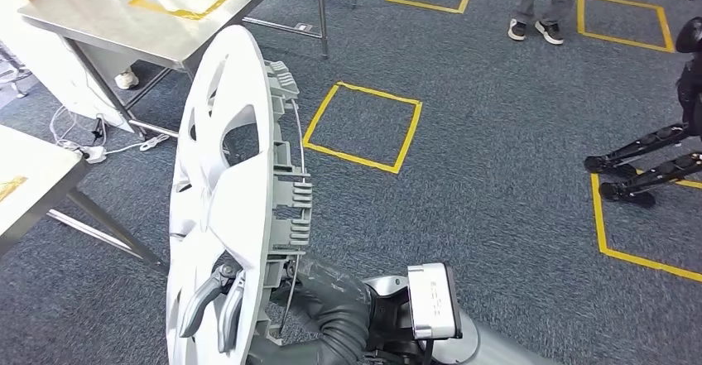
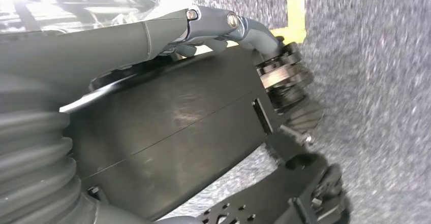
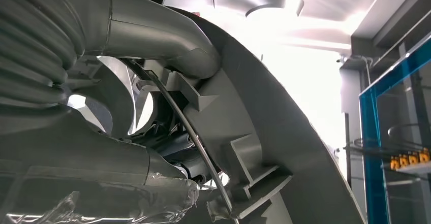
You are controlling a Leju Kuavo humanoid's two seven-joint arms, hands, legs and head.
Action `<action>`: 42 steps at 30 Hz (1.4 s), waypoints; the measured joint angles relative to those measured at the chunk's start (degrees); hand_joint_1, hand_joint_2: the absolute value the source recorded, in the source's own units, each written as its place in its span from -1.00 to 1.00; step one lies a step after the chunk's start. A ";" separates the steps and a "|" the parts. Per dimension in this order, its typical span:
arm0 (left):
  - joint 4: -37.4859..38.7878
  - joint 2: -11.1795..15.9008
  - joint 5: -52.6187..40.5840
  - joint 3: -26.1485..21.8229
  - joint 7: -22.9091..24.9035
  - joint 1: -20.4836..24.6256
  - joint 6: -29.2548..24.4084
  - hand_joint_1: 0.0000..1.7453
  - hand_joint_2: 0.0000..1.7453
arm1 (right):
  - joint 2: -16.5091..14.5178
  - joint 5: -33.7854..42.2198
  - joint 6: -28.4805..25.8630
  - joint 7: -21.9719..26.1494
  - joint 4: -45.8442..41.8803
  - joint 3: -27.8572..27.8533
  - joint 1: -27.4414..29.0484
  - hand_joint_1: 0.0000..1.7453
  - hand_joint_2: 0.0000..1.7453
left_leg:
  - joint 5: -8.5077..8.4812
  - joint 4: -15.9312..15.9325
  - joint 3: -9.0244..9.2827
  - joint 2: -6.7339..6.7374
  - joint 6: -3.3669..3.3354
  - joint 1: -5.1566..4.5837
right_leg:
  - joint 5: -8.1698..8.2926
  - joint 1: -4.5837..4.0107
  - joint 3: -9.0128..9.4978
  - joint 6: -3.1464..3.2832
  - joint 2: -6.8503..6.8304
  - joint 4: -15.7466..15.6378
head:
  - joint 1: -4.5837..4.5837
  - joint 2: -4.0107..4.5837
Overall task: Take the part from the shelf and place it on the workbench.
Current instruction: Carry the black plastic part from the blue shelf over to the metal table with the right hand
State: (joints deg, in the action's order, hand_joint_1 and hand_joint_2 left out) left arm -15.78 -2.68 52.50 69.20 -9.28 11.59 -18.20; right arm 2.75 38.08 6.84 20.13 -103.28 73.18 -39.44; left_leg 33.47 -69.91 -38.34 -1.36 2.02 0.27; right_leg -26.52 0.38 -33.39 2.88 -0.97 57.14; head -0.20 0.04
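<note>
The part, a silver wheel cover (image 1: 219,208), is standing on edge in the air above the grey carpet (image 1: 497,175), its clip-lined back facing right. The right hand (image 1: 222,299) is gripping its lower rim, fingers hooking through a spoke opening, and the steel workbench (image 1: 108,26) is sitting well apart at upper left. The left hand (image 2: 203,28) is hanging beside dark robot parts; cannot tell whether its fingers are closing.

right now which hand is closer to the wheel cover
Right. The right hand grips the wheel cover at its lower rim, fingers over the front face. The left hand hangs low beside the robot's body above the carpet, off the cover.
</note>
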 joint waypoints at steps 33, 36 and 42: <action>0.29 -0.04 -0.20 0.04 0.69 0.37 -0.08 -1.00 1.00 | 0.37 0.01 -0.31 0.00 -0.09 0.19 0.52 1.00 1.00 | -0.30 -2.04 -0.62 0.50 0.72 0.53 | 0.32 -0.06 -0.16 -0.35 -1.96 -0.15 | -0.17 0.00; 0.37 0.14 -0.18 0.05 0.99 -0.19 -0.13 -1.00 1.00 | 0.35 0.01 -0.32 -0.02 -0.09 0.22 0.50 1.00 1.00 | -5.34 7.36 3.86 3.05 1.41 0.61 | -0.66 0.25 0.06 -1.25 -3.98 0.87 | -0.48 0.00; 0.48 0.09 -0.20 0.05 0.87 -0.55 -0.11 -1.00 1.00 | 0.30 0.00 -0.40 -0.02 -0.10 0.15 0.40 1.00 1.00 | -5.87 11.10 5.25 2.74 -1.69 0.01 | -2.14 0.22 -0.14 -2.70 -5.20 2.44 | -0.21 0.00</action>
State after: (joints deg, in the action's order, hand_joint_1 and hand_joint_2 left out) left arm -15.30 -2.59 52.29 69.25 -8.40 11.04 -18.31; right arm 3.04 38.08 6.44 20.11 -103.38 73.34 -39.04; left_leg 27.60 -58.81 -33.09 1.38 0.34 0.28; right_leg -28.66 0.61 -33.52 0.19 -6.17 59.58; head -0.41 0.04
